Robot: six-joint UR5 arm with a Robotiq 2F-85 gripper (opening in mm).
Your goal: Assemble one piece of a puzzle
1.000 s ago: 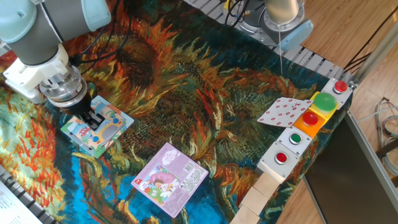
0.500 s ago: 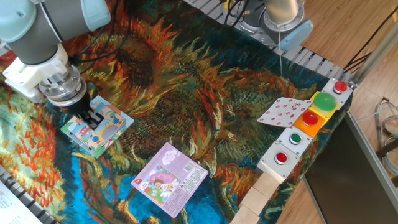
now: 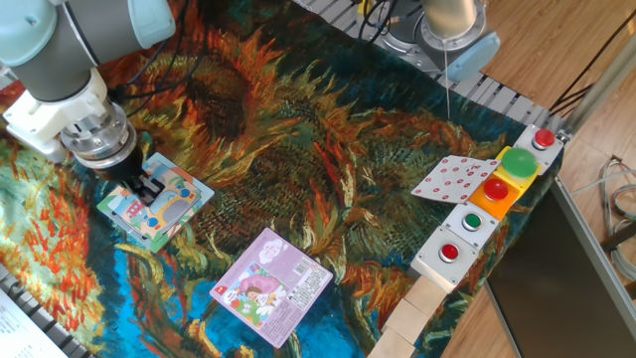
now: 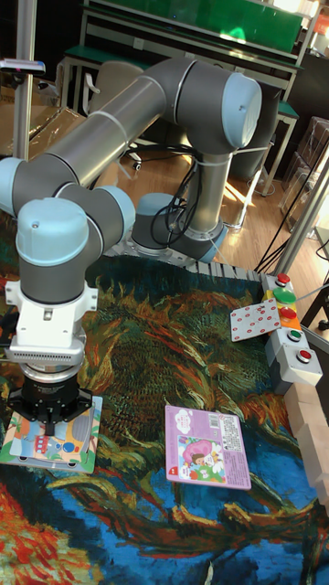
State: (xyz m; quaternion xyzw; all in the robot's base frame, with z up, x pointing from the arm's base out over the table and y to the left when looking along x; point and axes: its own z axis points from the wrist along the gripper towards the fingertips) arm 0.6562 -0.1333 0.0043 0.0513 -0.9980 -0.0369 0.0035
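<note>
The puzzle (image 3: pixel 182 196) is a square board with a teal edge and a cartoon picture, lying flat at the left of the sunflower-print cloth. My gripper (image 3: pixel 150 190) points straight down onto its middle, and its black fingers stand close together against the board. In the tall fixed view the gripper (image 4: pixel 50 422) body covers the centre of the puzzle (image 4: pixel 87 431). The piece is hidden: I cannot make it out between or under the fingers.
A purple-pink card (image 3: pixel 270 283) lies in front of the puzzle, to its right. A red-and-white patterned card (image 3: pixel 452 179) leans on a button box (image 3: pixel 492 204) at the right edge. Wooden blocks (image 3: pixel 417 310) line the front right corner.
</note>
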